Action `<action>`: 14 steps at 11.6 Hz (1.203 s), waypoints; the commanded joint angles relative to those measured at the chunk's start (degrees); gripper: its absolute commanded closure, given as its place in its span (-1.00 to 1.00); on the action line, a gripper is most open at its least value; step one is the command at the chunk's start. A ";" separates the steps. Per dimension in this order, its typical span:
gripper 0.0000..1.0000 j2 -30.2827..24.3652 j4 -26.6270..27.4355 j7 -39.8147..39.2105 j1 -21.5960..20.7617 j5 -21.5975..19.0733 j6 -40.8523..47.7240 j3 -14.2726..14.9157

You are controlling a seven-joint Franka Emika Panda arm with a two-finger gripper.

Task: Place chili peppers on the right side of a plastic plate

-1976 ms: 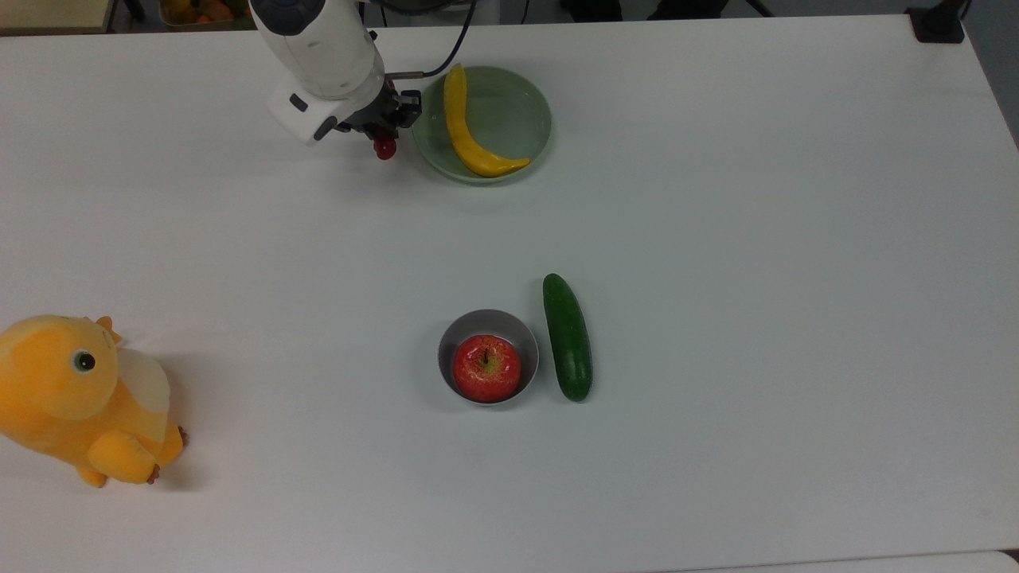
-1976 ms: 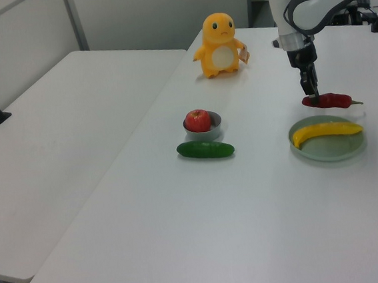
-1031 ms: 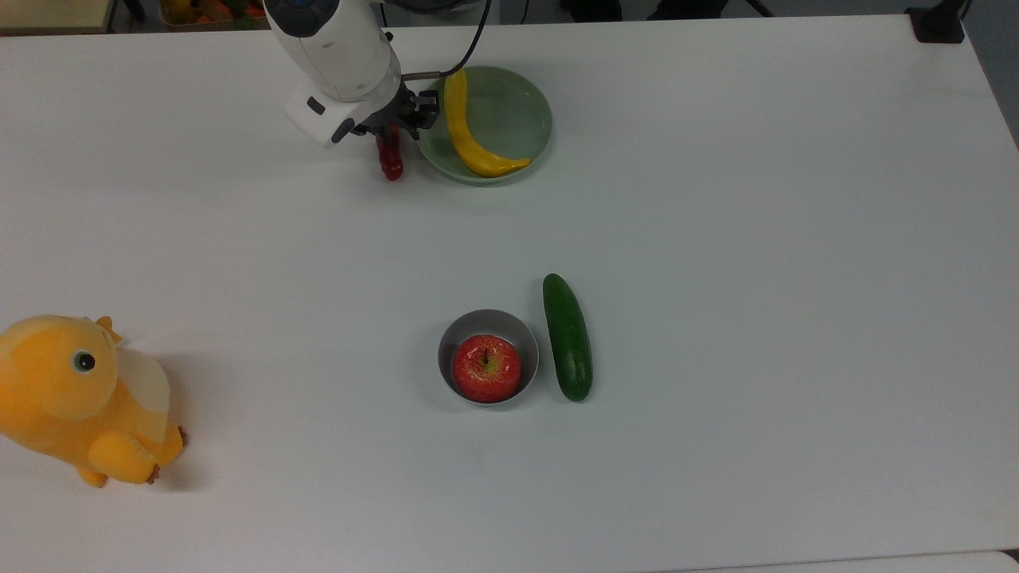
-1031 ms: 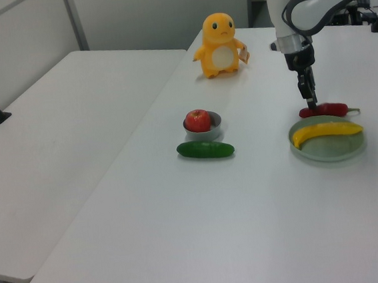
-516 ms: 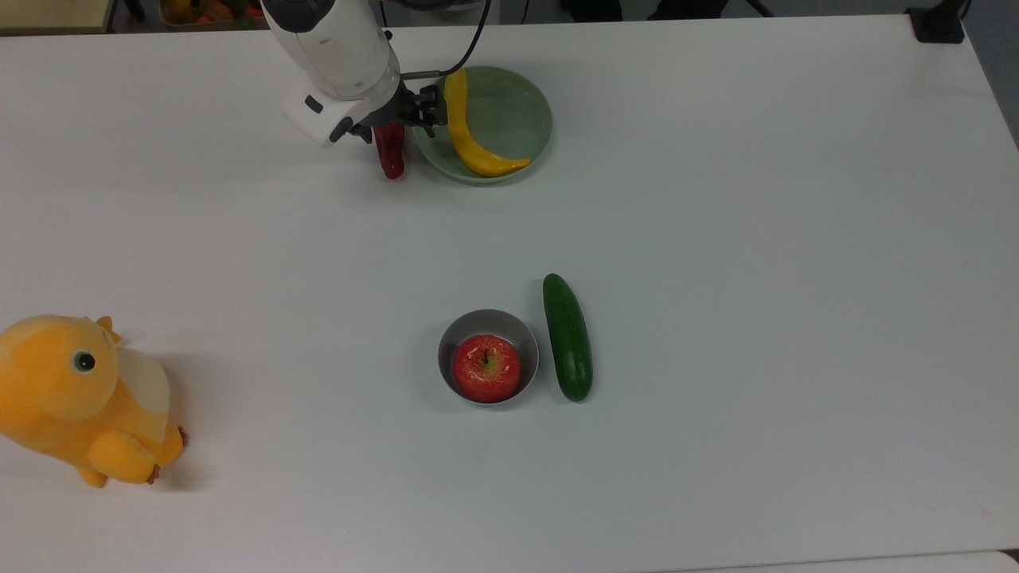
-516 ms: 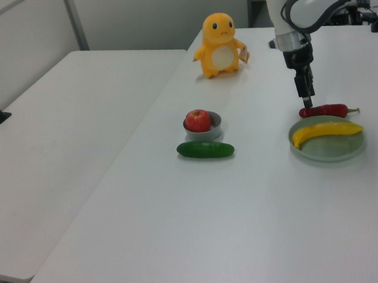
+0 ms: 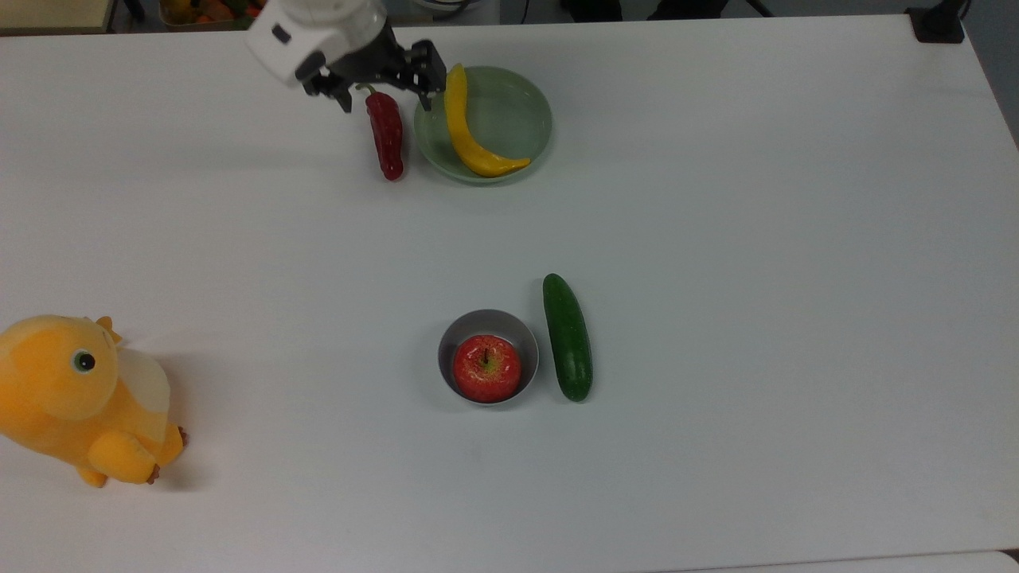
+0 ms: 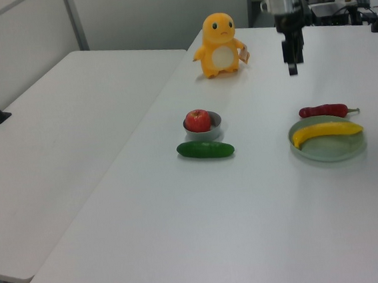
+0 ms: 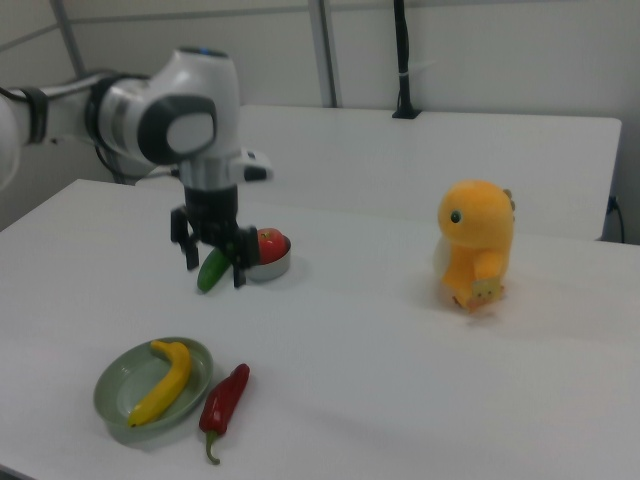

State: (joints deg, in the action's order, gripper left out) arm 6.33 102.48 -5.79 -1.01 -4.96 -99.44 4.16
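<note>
- Released a moment earlier, the chili [image 7: 385,134] now lies alone on the white table [image 7: 716,239], while the gripper [image 7: 382,89], which was low over it half a second ago, has risen clear and hangs empty with its fingers spread wide.
- Farthest toward the top view's left, a yellow plush toy [image 7: 80,394] sits well apart from the action.
- Next across, the chili rests just beside the pale green plate [image 7: 517,119], at the rim on the top view's left; whether the two touch cannot be told. In the right view the chili [image 9: 224,397] lies on the right view's right of the plate [image 9: 115,395], so the placement looks done.
- Its long axis runs roughly along the plate's edge, top to bottom in the top view, with the green stem at the upper end, nearest the gripper.
- From the gripper, the chili lies directly below; the left view shows the gripper [image 8: 291,58] high above the table and the chili [image 8: 324,110] flat beneath and nearer the camera.
- A yellow banana [image 7: 466,131] curves across the plate's inside.
- Nearer the table's middle, a grey bowl [image 7: 509,322] holds a red apple [image 7: 486,368], with a cucumber [image 7: 567,337] just beside it on the top view's right.
- Fingers pointing straight down, the arm appears to be retreating; any further move is likely just a withdrawal.
</note>
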 commanded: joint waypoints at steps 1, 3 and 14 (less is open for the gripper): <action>-1.00 -2.89 -8.41 6.65 -1.28 -1.02 6.78 -0.29; -1.00 -5.08 -10.19 8.07 -1.72 -1.02 9.60 -0.29; -1.00 -8.44 -8.61 1.22 -3.04 0.04 0.56 -0.03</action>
State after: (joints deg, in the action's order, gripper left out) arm -1.62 92.55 -2.24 -3.78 -4.95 -97.50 3.73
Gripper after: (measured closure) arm 0.000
